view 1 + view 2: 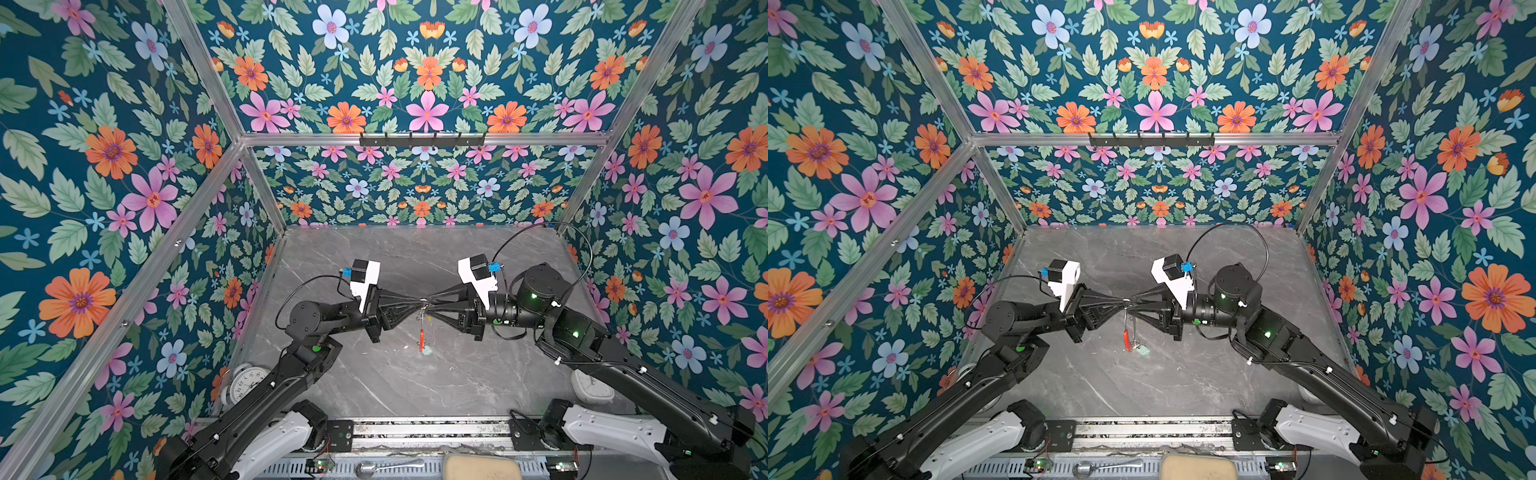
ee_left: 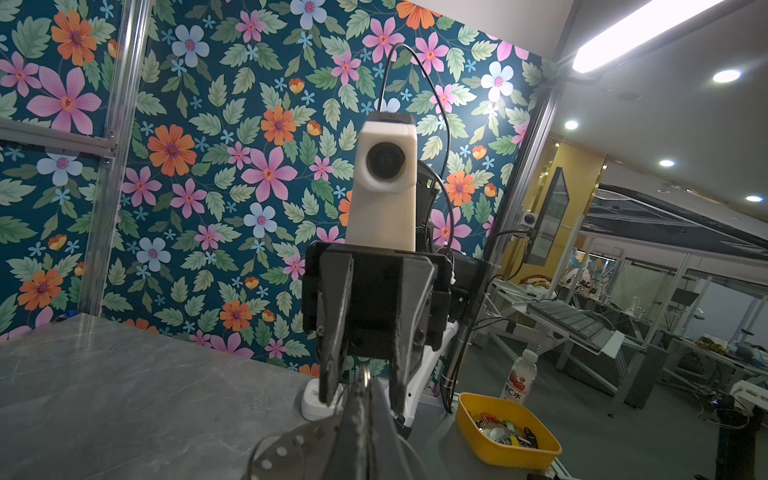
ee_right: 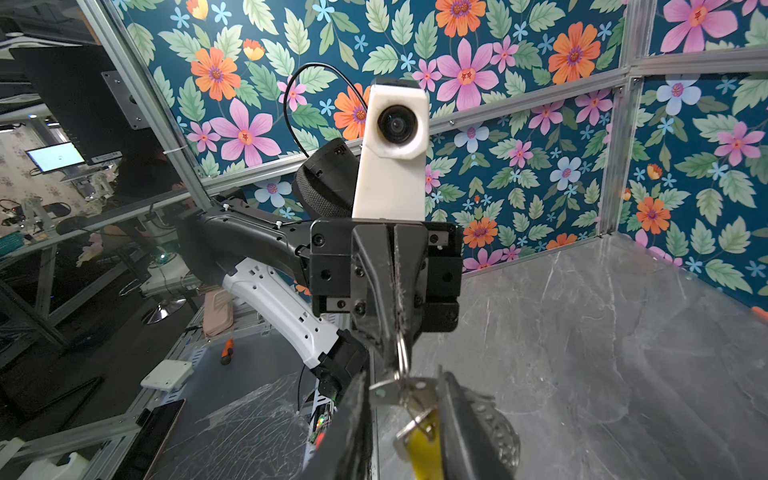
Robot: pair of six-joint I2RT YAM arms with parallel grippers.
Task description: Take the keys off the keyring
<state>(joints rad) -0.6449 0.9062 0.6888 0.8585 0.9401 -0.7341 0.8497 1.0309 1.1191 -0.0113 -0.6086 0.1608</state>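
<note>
Grey marble-look desk [image 1: 415, 386], with a white round alarm clock [image 1: 245, 384] at the far left edge, half under the left arm. The left pincer [image 3: 397, 343] is clamped fully shut on a thin metal ring at the top of the keyring [image 1: 422, 337], that large thin grey metal hoop with the red sleeve. Can't tell if it's pinching the hoop itself or one of the small split rings.

The hoop dangles from there over the middle of the desk in both top views, and the small silver key with the pale mint-white oval tag [image 1: 427, 351] is at its bottom end. Then the right pincer [image 3: 402, 380] meets the left one tip to tip. Its fingers are partly apart, straddling the small silver key with the yellow plastic tag [image 3: 386, 394], no clear squeeze on it. A white rounded gadget [image 1: 590, 388] sits far right, partly under the right arm.
</note>
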